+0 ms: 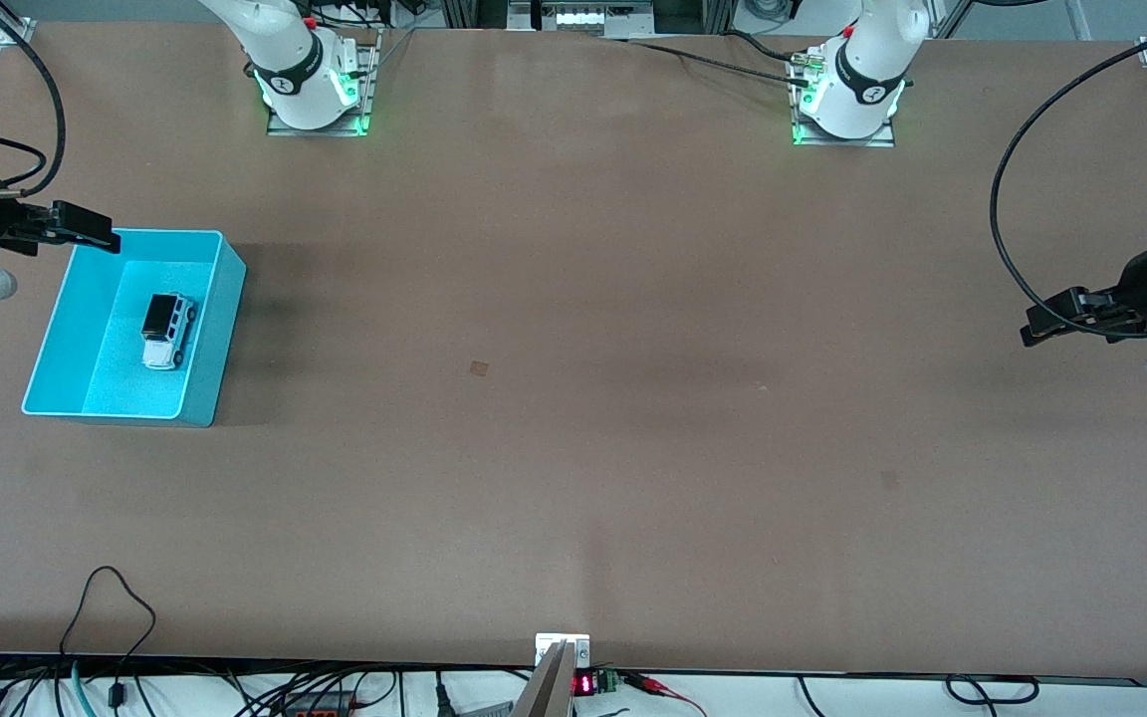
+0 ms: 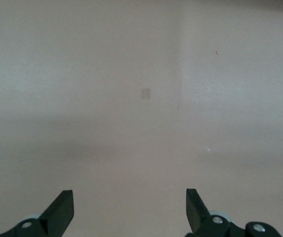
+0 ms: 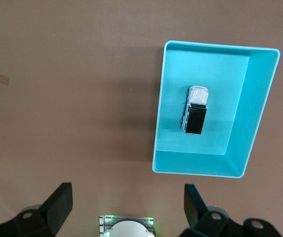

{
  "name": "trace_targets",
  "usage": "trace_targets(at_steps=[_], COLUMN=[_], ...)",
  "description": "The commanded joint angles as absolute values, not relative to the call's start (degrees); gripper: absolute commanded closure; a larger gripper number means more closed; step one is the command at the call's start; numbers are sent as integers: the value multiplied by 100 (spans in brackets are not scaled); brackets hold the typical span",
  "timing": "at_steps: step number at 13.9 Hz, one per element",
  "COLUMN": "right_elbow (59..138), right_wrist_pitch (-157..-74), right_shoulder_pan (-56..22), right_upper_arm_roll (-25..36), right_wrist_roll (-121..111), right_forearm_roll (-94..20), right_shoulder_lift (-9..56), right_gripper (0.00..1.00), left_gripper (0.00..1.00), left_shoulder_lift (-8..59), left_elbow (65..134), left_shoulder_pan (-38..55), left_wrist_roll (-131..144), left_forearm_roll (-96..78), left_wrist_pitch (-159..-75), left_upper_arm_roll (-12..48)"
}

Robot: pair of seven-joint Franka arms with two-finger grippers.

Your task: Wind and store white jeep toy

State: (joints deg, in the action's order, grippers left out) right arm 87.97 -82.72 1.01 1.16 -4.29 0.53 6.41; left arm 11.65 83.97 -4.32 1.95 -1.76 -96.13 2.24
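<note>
The white jeep toy [image 1: 167, 330] with its black roof lies on the floor of the turquoise bin [image 1: 225, 329], at the right arm's end of the table. The right wrist view shows the jeep [image 3: 195, 110] upright inside the bin [image 3: 260, 108]. My right gripper [image 1: 101, 234] is open and empty, up in the air over the bin's corner that lies toward the robots' bases; its fingers [image 3: 57, 202] stand wide apart. My left gripper [image 1: 1041, 329] is open and empty over bare table at the left arm's end, its own view [image 2: 129, 197] showing only tabletop.
A small dark mark [image 1: 479, 368] sits on the brown table near the middle; it also shows in the left wrist view [image 2: 145, 93]. The right arm's base [image 3: 126, 227] shows between the right fingers. Cables [image 1: 115, 617] lie at the table's front edge.
</note>
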Motion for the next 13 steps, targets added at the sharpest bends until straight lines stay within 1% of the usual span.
trace_targets(at_steps=[1,13], right_elbow=[8789,8789], right_wrist_pitch=[-8218,-8227], right_shoulder_pan=[97,97], right_upper_arm_roll=[123,123], right_wrist_roll=[-378,-325], right_forearm_roll=[9,35], right_shoulder_lift=[598,598], right_gripper=[0,0], left_gripper=[0,0], left_shoulder_lift=[1029,1020], left_elbow=[8411,8420], left_shoulder_pan=[-457,-431], left_wrist_roll=[167,158], left_forearm_roll=[-255,-272], left_wrist_pitch=[-9519,-9501], left_upper_arm_roll=[237,255])
